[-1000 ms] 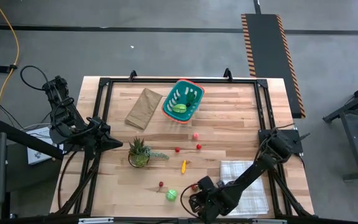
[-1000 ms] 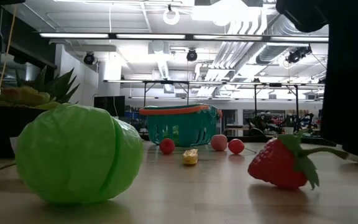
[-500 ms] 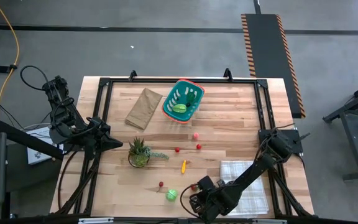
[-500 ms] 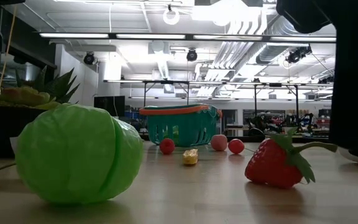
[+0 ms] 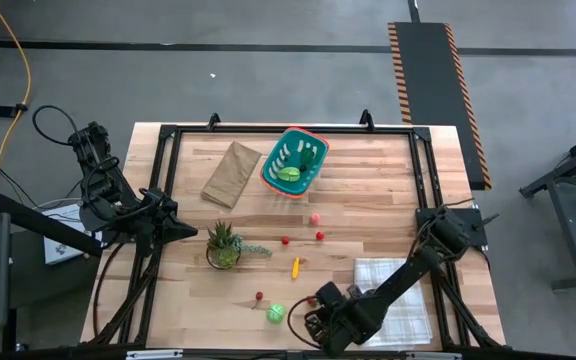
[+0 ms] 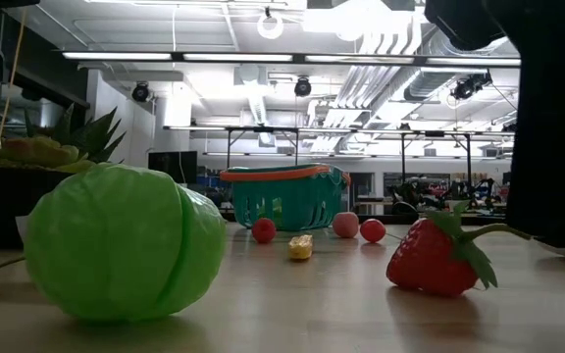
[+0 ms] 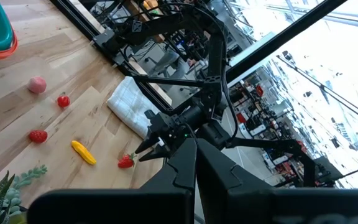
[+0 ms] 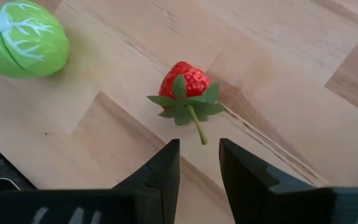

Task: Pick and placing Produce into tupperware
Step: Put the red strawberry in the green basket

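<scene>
A red strawberry point(image 8: 185, 84) with green leaves lies on its side on the table near the front edge, its stem point(image 8: 197, 127) pointing at the gap of my right gripper point(image 8: 199, 149). That gripper is open and slants down just short of the strawberry point(image 5: 312, 299), with nothing between its fingers. A green cabbage point(image 5: 276, 313) lies to the strawberry's left. More produce lies mid-table: a yellow piece point(image 5: 295, 267), red pieces point(image 5: 319, 236) and a pink one point(image 5: 315, 218). The teal tupperware point(image 5: 294, 162) stands at the far side with green pieces in it. My left gripper point(image 7: 194, 168) waits shut, raised at the left edge.
A spiky potted plant point(image 5: 223, 245) stands left of centre and a brown paper bag point(image 5: 231, 172) lies beside the tupperware. A checked cloth point(image 5: 393, 300) lies under my right arm at the front right. A small red piece point(image 5: 259, 296) lies near the cabbage.
My right gripper has rolled a little about the line it points along, without changing place. The strawberry has turned slightly where it lies, its stem rising a bit, and has then kept still.
</scene>
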You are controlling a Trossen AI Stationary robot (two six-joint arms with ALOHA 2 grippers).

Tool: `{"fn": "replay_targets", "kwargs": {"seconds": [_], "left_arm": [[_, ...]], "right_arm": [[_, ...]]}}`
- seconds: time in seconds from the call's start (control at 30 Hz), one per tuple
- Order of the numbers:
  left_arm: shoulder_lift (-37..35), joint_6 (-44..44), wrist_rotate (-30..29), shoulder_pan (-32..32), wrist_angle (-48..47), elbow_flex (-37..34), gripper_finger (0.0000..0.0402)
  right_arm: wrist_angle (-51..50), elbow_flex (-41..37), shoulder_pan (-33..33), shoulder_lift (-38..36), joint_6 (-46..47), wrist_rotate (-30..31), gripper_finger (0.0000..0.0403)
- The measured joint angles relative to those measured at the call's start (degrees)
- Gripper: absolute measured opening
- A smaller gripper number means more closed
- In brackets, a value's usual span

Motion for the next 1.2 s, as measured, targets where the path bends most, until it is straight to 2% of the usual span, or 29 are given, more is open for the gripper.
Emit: {"fn": "replay_targets", "kwargs": {"seconds": [0.27, 0.7, 1.2], "left_arm": [[0.0, 0.0, 0.0, 0.0, 0.0, 0.0, 0.0001], [0.0, 0.0, 0.0, 0.0, 0.0, 0.0, 0.0001], [0.0, 0.0, 0.0, 0.0, 0.0, 0.0, 0.0001]], "right_arm": [[0.8, 0.0, -0.9, 0.0, -3.5, 0.2, 0.0103], [0.7, 0.0, -1.0, 0.0, -3.7, 0.2, 0.0102], [1.4, 0.0, -1.4, 0.0, -4.6, 0.1, 0.0062]]}}
